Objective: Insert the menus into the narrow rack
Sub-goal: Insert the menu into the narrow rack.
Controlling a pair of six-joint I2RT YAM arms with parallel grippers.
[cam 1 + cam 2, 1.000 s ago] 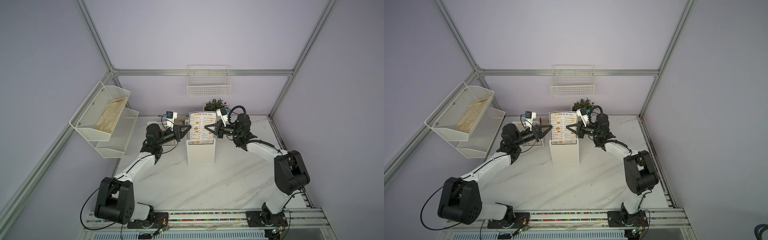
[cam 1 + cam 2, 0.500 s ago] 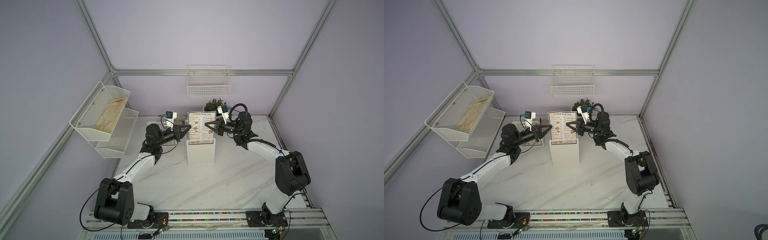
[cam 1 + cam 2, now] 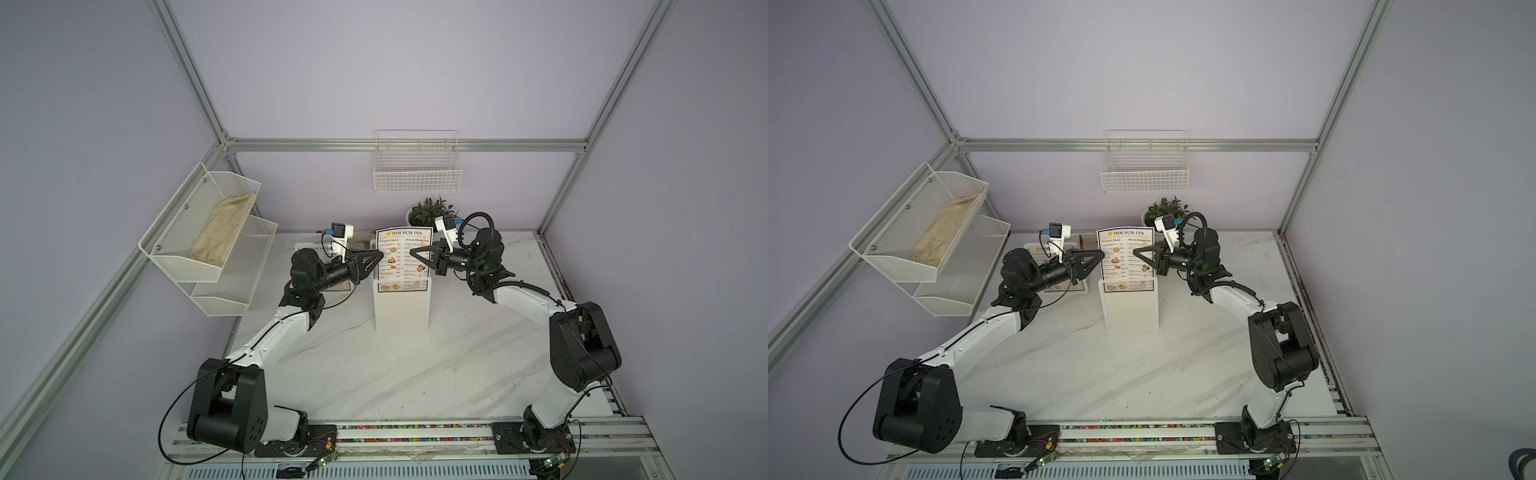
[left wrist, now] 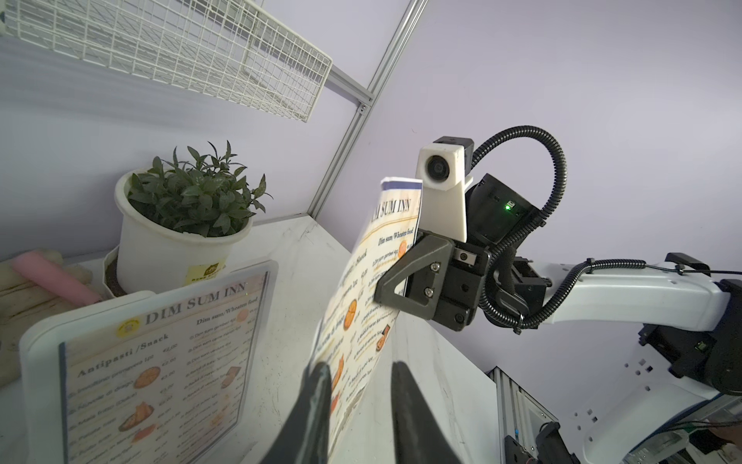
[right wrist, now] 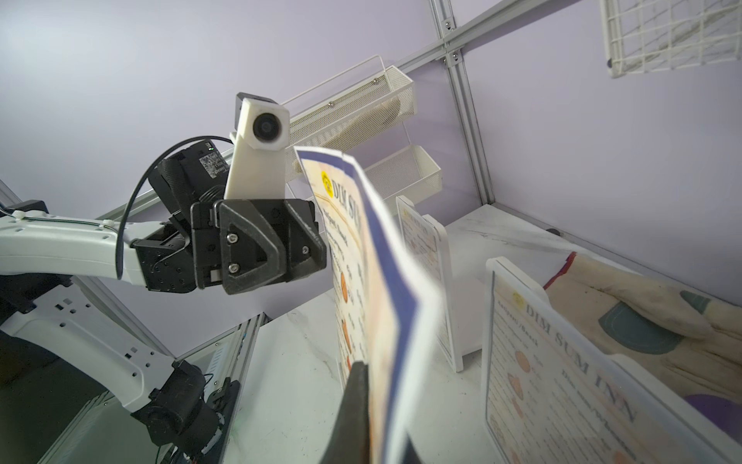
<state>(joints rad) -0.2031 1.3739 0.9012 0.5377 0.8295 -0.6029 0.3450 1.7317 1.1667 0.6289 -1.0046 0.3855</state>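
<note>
The right hand (image 3: 412,252) is closed on the near side edge of a menu (image 3: 402,257), one dark finger (image 5: 355,405) pressed flat against the sheet about halfway up. The left hand (image 4: 359,367) stands at the opposite edge with its jaws slightly parted. The sheet's edge lies in the gap beside one finger and is not clamped. The menu is a thin cream paper sheet with a dark border, headed "DIM SUM INN" beside a round yellow emblem. It carries two columns of small text and several orange-brown food pictures. In both top views it stands upright, its lowest part sunk in the slot of the narrow white rack (image 3: 401,309) and most of it rising above the rim. In the wrist views the sheet bows between the two hands. The rack stands near the middle of the white, marble-patterned table (image 3: 374,374). A second menu (image 5: 421,257) and a third menu (image 5: 562,361), each upright in a white holder, stand nearby on the table. A potted plant (image 3: 428,212) sits at the table's back edge, below a wire basket (image 3: 417,166) on the rear wall. A two-tier mesh shelf (image 3: 232,270) hangs on the side wall.
</note>
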